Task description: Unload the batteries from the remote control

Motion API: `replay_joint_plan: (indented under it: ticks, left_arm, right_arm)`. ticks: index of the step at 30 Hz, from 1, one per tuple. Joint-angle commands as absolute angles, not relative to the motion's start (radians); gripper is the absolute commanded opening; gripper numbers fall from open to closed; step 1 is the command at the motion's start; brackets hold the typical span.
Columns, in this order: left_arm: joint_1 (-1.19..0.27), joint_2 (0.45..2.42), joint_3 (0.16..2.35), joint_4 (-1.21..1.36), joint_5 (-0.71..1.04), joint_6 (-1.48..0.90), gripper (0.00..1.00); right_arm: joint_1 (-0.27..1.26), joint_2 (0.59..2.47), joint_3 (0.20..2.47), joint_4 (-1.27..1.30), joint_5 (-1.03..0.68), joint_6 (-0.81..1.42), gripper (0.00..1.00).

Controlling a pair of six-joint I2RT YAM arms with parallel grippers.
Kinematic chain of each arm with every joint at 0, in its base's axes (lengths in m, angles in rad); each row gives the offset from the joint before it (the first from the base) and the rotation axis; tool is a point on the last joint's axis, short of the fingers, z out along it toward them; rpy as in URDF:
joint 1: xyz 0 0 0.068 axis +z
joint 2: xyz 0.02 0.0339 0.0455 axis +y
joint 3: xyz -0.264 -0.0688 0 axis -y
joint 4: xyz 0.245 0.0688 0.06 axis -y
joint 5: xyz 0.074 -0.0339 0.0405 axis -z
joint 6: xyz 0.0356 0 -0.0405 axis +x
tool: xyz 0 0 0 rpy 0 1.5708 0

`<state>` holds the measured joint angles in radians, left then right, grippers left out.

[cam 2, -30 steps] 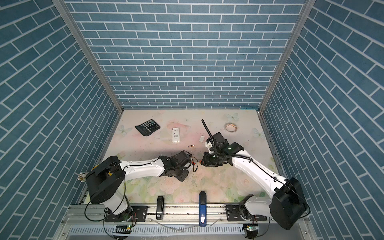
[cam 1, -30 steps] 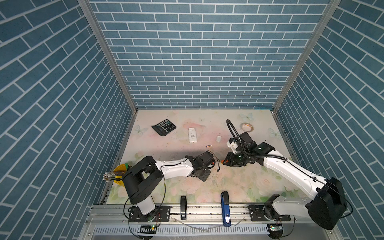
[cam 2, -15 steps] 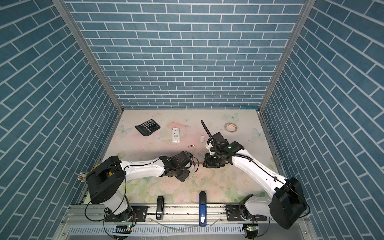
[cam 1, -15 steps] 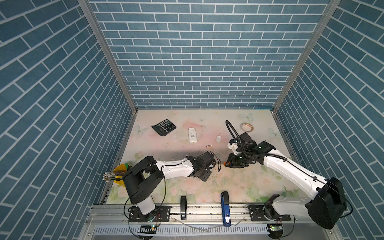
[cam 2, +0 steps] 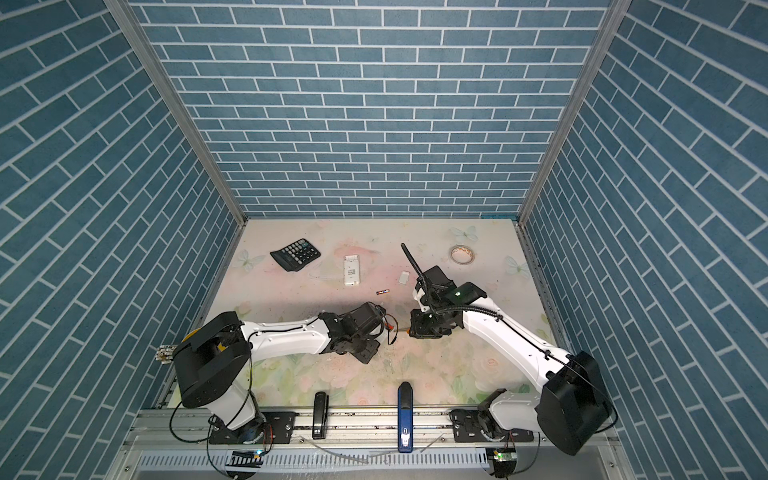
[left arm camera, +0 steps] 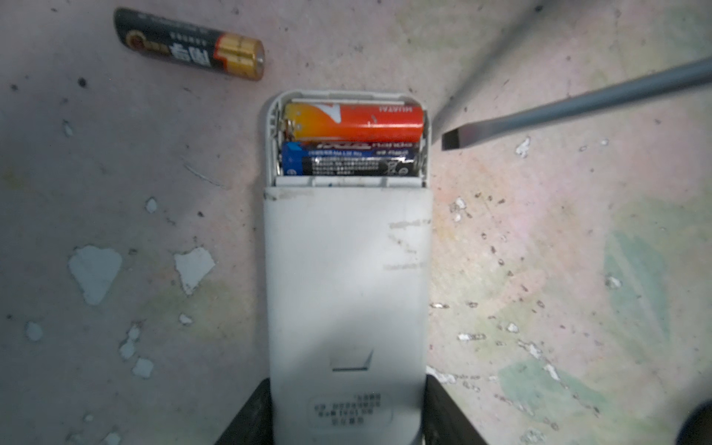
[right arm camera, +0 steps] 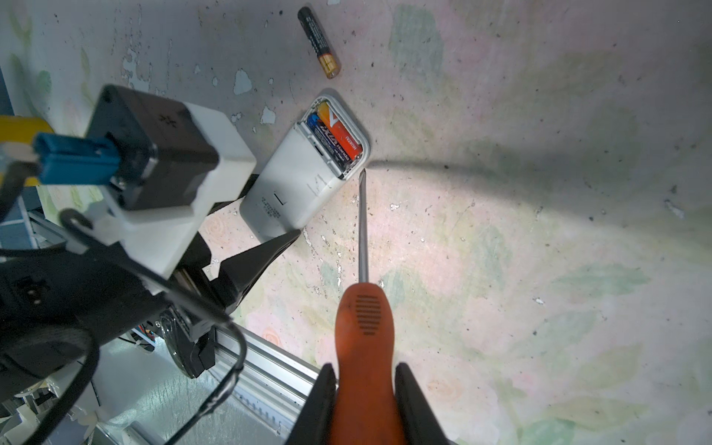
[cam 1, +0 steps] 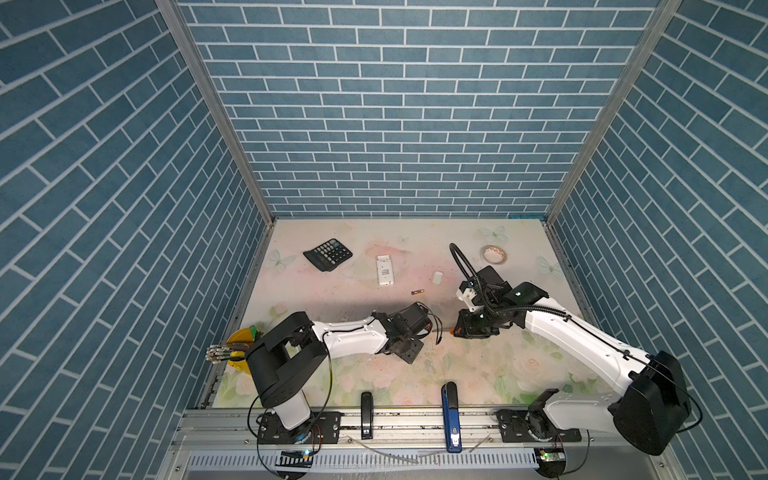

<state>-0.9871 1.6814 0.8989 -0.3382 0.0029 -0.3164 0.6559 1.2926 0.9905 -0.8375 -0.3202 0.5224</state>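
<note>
Remote (left arm camera: 346, 277) in left end effector (left arm camera: 346, 420), screwdriver (right arm camera: 364, 319) in right end effector (right arm camera: 364, 371), tip (left arm camera: 452, 140) beside edge

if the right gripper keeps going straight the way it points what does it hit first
The right gripper carries a screwdriver whose tip would likely meet the remote control's side wall by the orange battery; depth unclear.
</note>
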Motion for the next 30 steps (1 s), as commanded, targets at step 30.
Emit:
replay_joint_plan:
  ticks: [30]
  left_arm:
    - [-1.018, 1.75, 0.844, -0.376, 0.058, -0.295, 0.33]
  right_arm:
    - [0.635, 1.307, 1.013, -0.831, -0.333, 0.497, 0.0]
